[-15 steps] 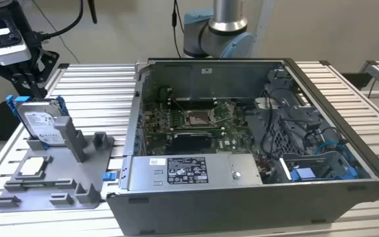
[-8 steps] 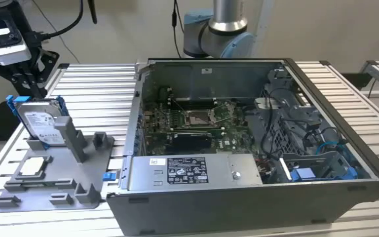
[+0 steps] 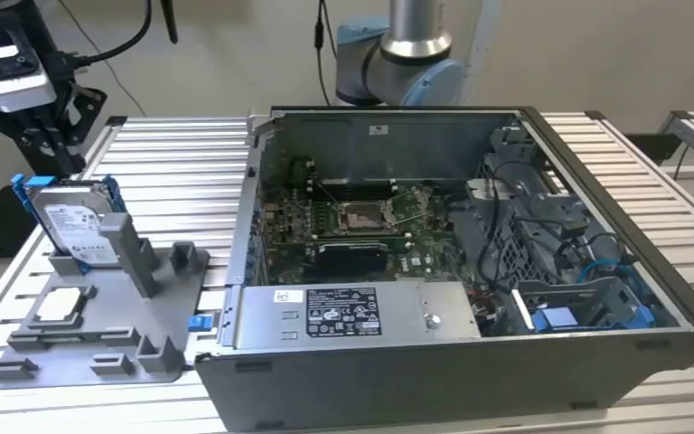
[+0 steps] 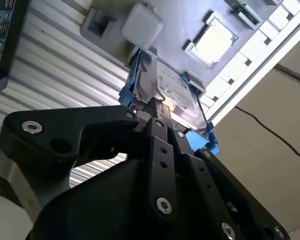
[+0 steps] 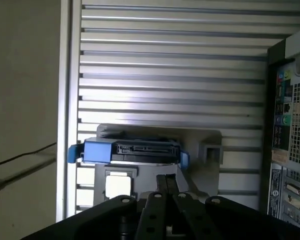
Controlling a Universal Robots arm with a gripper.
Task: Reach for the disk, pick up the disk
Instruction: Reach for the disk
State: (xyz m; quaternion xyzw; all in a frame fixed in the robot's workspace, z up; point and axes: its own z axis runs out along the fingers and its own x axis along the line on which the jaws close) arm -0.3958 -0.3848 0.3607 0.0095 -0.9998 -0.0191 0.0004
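I find the gripper (image 5: 166,180) clenched on nothing, fingers pressed together, hanging just above the disk (image 5: 140,150). The disk stands upright on its edge in a grey holder (image 3: 112,316) on the slatted table (image 3: 178,154), at the exterior view's left. Farther off, toward that view's right, sits the open case (image 3: 444,380).

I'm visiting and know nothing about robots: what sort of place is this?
Probably a robotics test bench for computer assembly: an open grey metal computer case lies on a slatted aluminium table, and the arm's black hand hovers over a silver blue-railed hard drive standing in a grey plastic holder.
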